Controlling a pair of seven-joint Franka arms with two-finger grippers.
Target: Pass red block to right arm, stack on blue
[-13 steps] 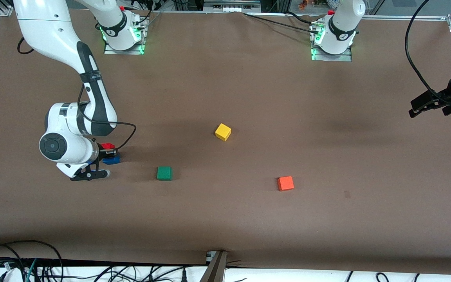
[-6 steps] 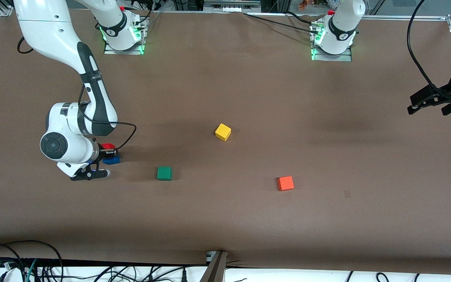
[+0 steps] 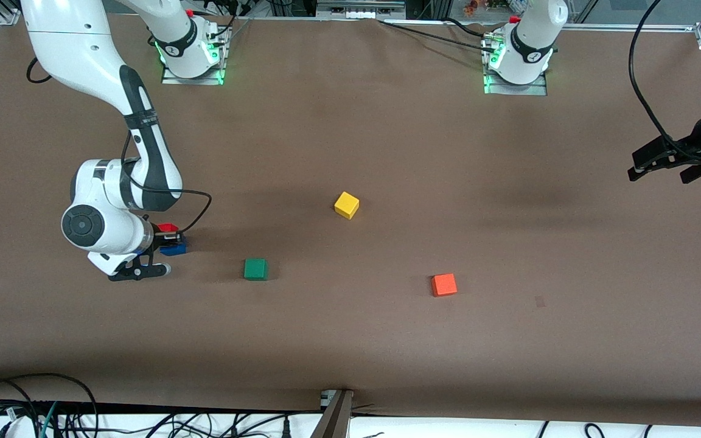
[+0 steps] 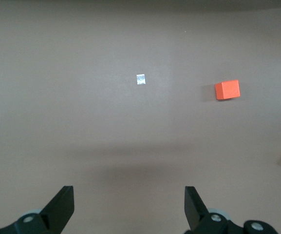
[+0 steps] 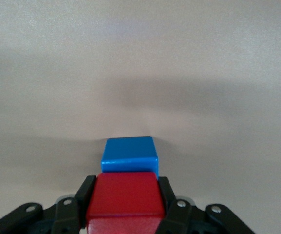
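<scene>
Right claw clamped on red block directly above blue cube; left arm waits, claw spread and empty.

Nearest the front camera, cables (image 3: 22, 401) and a metal bracket (image 3: 333, 413) line the counter's (image 3: 350, 340) edge. The counter is covered in plain brown sheet, matte, with a small pale mark (image 4: 140, 79) toward the left arm's end. Orange cube (image 3: 443, 284) and green cube (image 3: 255, 269) lie well apart; yellow cube (image 3: 347, 204) sits farther back between them. Toward the right arm's end, the right claw (image 5: 125, 204) grips the red block (image 5: 124, 197) by its sides over the blue cube (image 5: 129, 153); contact between the two cannot be told. Left claw (image 4: 129, 212) hangs over bare counter at the left arm's end. Arm bases (image 3: 192, 55) with green lights stand farthest back, before a metal frame rail (image 3: 630, 27).
</scene>
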